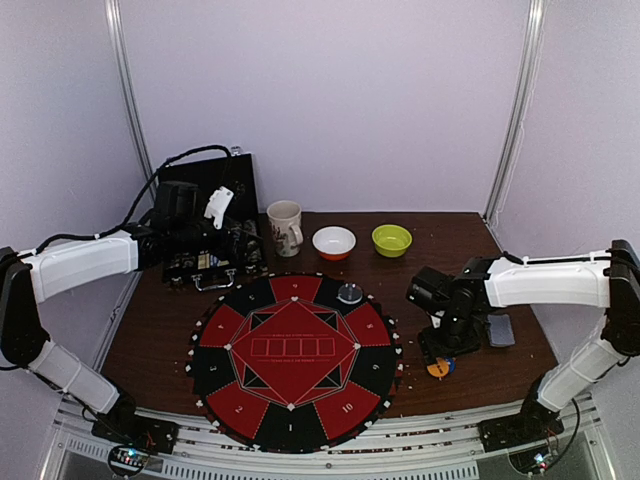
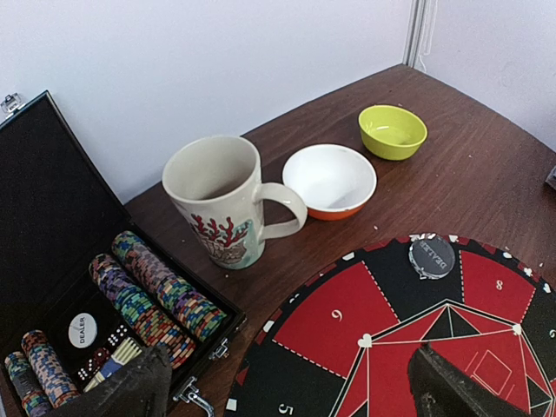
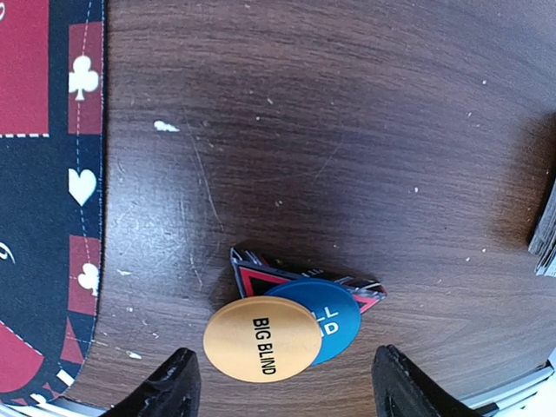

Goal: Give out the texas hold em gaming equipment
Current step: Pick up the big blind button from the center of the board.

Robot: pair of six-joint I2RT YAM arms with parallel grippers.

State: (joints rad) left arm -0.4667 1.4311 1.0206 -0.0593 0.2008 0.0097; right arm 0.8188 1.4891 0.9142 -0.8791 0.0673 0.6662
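Right gripper (image 3: pixel 285 382): open, fingers (image 3: pixel 169 391) set wide on either side of a little pile, touching none of it. Between them, on bare table (image 1: pixel 450 240) just off the mat's (image 1: pixel 290 350) right edge: orange disc (image 3: pixel 262 339) marked BIG BLIND on top, overlapping the blue disc (image 3: pixel 340 314), both lying across the red-black triangle (image 3: pixel 261 276), with only its upper edge and corners showing. Just right of that pile in the top view, the cards (image 1: pixel 501 330), a blue-grey stack flat on the wood. At the far right margin of the right wrist view, a likely sliver of that same stack, too cropped to be sure.

Left gripper (image 2: pixel 291 395): wide open, holding nothing, up by the open case (image 2: pixel 52 200) at the table's back left. Inside the case: chips (image 2: pixel 156 291) in striped rows lying on their edges, a white DEALER button (image 2: pixel 82 330), some dice (image 2: pixel 94 363). On the mat's far black segment, a clear DEALER puck (image 2: pixel 432 256), flat, apart from everything else. Along the back of the table behind the mat: mug (image 2: pixel 217 200) upright, handle to the right in the left wrist view, then white bowl (image 2: pixel 330 178), then green bowl (image 2: pixel 393 130), each apart from the next.
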